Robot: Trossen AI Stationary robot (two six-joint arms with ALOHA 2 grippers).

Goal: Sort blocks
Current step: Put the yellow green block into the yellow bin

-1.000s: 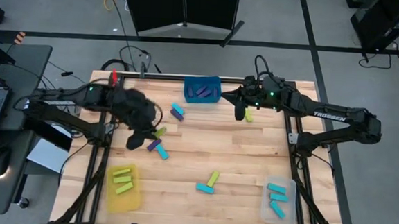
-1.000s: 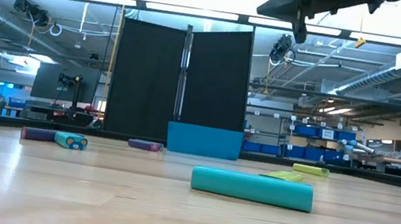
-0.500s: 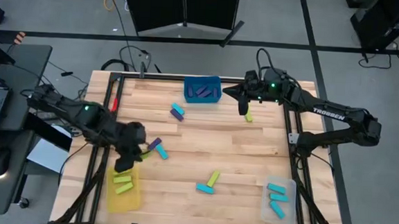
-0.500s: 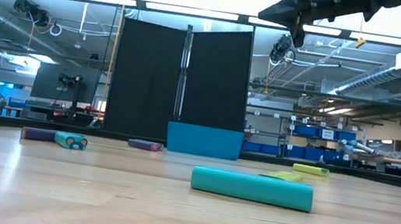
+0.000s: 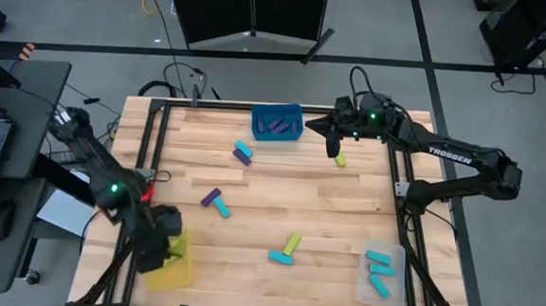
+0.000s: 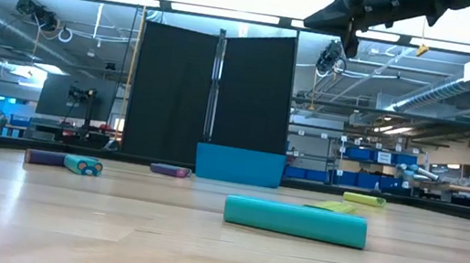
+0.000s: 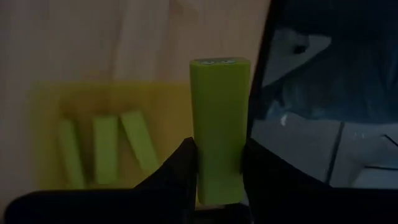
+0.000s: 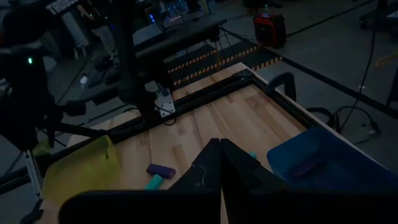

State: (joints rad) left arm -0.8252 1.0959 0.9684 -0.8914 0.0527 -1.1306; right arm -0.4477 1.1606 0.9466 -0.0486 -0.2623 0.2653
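Left gripper (image 7: 217,168) pinches lime block (image 7: 219,124) upright over yellow bin (image 5: 169,272) (three lime blocks inside). Risk: release too near bin edge, block tips onto table. Right gripper (image 5: 330,147) hovers near blue bin (image 5: 277,123), fingers pressed together.

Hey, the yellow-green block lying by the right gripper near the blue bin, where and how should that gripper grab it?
Grip the yellow-green block at its middle, across the narrow width, coming straight down. It lies flat on the table, slightly angled, with clear wood on both long sides, so turning the fingers square to its long axis should fit. The right gripper hangs just beside it, shut and empty, so it must open first.
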